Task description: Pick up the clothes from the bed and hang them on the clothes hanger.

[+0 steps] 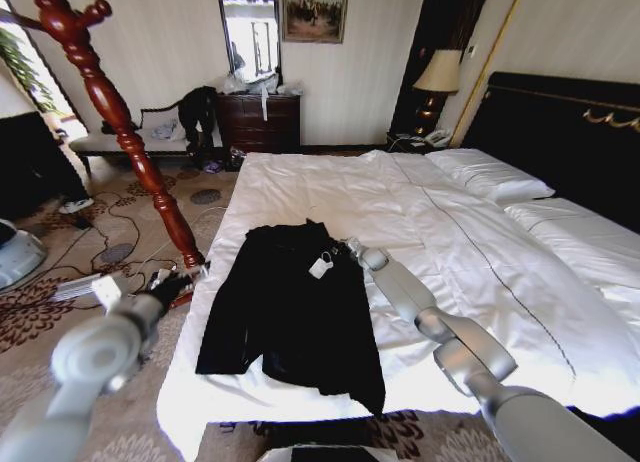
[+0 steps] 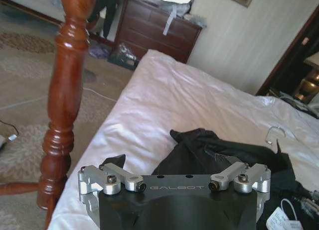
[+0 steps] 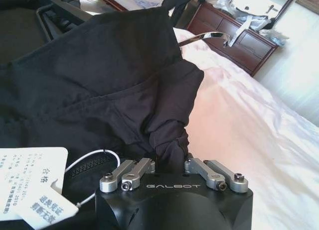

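The clothes (image 1: pixel 290 317), a long black garment with a white tag (image 1: pixel 320 266), lie spread on the near left part of the bed (image 1: pixel 480 242). My right gripper (image 1: pixel 352 248) is at the garment's collar end. In the right wrist view this gripper (image 3: pixel 169 163) is shut on a bunched fold of the clothes (image 3: pixel 99 75), beside the tag (image 3: pixel 30 177). My left gripper (image 1: pixel 186 279) hangs open beside the bed's left edge, close to the foot of the clothes hanger (image 1: pixel 110 112). The left wrist view shows the left gripper (image 2: pixel 174 176), the stand's red-brown pole (image 2: pixel 67 90) and the clothes (image 2: pixel 209 150).
A metal hook (image 3: pixel 209 37) sticks out at the garment's top. A dark dresser (image 1: pixel 260 120) and a bench (image 1: pixel 140 137) stand at the far wall. Cables and small items lie on the patterned carpet (image 1: pixel 60 312) left of the bed. Pillows (image 1: pixel 490 174) lie against the black headboard (image 1: pixel 570 132).
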Motion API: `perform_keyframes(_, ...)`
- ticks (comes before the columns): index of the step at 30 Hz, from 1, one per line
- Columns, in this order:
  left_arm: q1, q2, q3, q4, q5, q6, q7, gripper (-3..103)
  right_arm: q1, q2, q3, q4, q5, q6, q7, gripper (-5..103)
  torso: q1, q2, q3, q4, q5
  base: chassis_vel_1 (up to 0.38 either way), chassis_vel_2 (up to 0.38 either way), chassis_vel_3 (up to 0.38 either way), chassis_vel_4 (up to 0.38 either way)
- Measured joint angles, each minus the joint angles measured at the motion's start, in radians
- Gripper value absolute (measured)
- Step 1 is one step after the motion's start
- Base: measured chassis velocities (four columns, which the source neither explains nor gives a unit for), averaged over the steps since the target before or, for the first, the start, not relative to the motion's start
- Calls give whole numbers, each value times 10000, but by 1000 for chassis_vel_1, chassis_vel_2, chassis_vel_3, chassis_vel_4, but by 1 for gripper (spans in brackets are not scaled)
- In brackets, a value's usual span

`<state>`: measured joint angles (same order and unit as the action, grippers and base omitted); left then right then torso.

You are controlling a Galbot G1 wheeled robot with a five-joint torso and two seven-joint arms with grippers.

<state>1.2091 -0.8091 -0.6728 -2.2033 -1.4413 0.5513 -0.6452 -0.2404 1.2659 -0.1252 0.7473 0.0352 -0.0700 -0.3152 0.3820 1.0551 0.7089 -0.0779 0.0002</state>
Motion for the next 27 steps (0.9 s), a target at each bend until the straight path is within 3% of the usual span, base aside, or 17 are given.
perform_keyframes(5, -1527, -627, 1377, 1657, 72, -44, 118, 100, -370, -478, -327, 613, 51, 2, -103, 19, -1, 0, 0, -3, -1, 0, 0, 0, 0)
perform_keyframes(10, -2360, -1178, 1845, 2707, 127, -44, 150, 100, -774, -500, -442, 750, -122, -282, 374, 19, -1, 0, 0, 1, -1, 0, 0, 0, 0)
perform_keyframes(15, -2431, -1303, 1889, 2830, 199, -35, 221, 100, -890, -500, -452, 737, -367, -326, 410, 19, -3, 1, -1, 2, -1, 0, 0, 0, 0)
perform_keyframes(21, -2145, -1322, 1558, 2702, 279, -36, 225, 100, -851, -453, -621, 864, -1384, -308, -215, 19, -3, 1, -2, -9, -5, 0, 0, 0, 0)
perform_keyframes(27, -1601, -1360, 1046, 2305, 384, -73, 175, 100, -633, -83, -946, 756, -1259, 90, -762, 19, -3, 1, -1, 2, -5, 0, 0, 0, 0)
